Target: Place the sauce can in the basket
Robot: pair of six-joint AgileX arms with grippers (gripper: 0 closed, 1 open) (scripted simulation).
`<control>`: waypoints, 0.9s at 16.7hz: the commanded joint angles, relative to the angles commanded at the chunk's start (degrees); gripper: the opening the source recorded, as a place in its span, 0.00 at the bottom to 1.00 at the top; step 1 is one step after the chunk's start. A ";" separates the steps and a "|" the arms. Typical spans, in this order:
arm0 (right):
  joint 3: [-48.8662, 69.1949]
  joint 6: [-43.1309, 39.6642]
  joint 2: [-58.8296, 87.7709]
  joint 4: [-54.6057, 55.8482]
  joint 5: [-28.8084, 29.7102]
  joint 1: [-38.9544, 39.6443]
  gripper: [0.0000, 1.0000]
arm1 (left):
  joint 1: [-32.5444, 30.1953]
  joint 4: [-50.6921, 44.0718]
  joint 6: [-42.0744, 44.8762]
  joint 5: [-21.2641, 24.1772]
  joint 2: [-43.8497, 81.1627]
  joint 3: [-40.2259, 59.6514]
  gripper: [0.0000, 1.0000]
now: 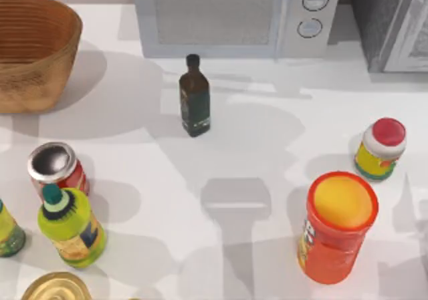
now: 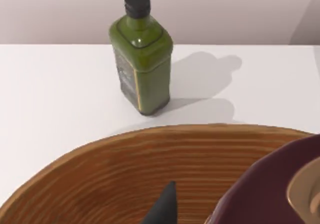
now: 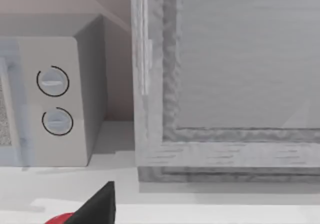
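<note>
Can is hanging over the basket at the desk's far left corner, beside a left finger. I cannot tell how either arm's fingers are standing.

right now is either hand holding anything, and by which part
The left hand seems to hold the sauce can over the basket; the held part cannot be told.
</note>
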 joint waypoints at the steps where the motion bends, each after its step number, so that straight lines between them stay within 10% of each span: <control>1: 0.00 0.00 0.00 0.00 0.00 0.00 1.00 | -0.02 0.38 -0.03 -0.02 0.32 -0.11 0.00; 4: 0.00 0.00 0.00 0.00 0.00 0.00 1.00 | -0.02 0.38 -0.03 -0.02 0.32 -0.11 0.00; 15: 0.00 0.00 0.00 0.00 0.00 0.00 1.00 | -0.02 0.38 -0.03 -0.02 0.32 -0.11 0.83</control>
